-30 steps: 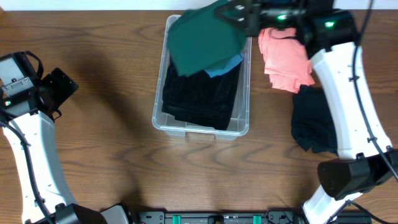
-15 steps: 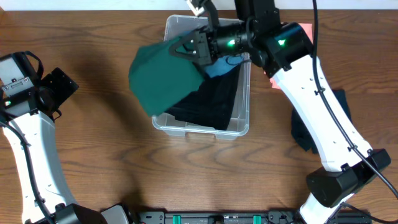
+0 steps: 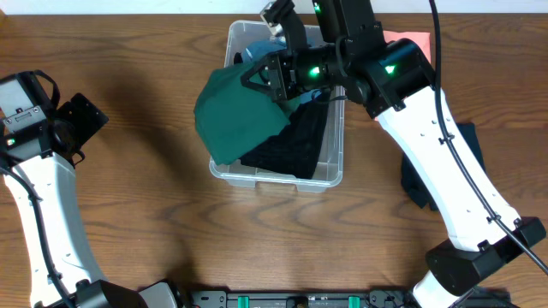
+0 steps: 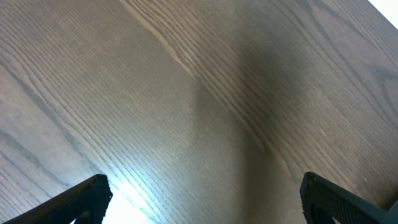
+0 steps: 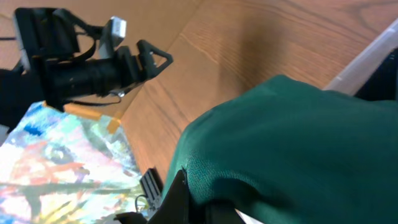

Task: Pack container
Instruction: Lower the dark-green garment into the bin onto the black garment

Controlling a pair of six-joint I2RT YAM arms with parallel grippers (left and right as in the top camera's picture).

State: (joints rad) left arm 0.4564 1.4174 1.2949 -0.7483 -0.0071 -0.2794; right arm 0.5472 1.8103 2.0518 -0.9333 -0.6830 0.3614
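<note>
The clear plastic container (image 3: 274, 180) stands at the table's middle back, with black cloth (image 3: 291, 145) and a bit of blue cloth inside. My right gripper (image 3: 267, 75) is shut on a dark green cloth (image 3: 235, 115), which hangs over the container's left rim and partly outside it. In the right wrist view the green cloth (image 5: 292, 149) covers the lower right of the frame and partly hides the jaws. My left gripper (image 3: 81, 120) is at the far left, open and empty over bare wood; its fingertips (image 4: 93, 193) show wide apart in the left wrist view.
A pink cloth (image 3: 409, 38) lies right of the container at the back, mostly hidden by my right arm. A dark navy cloth (image 3: 467, 145) lies further right and nearer. The wooden table (image 3: 154, 214) surrounds them.
My right gripper swung the green cloth from above the container's back leftward past the left rim, then slightly back right; it now drapes over the left rim. The left arm stayed still.
</note>
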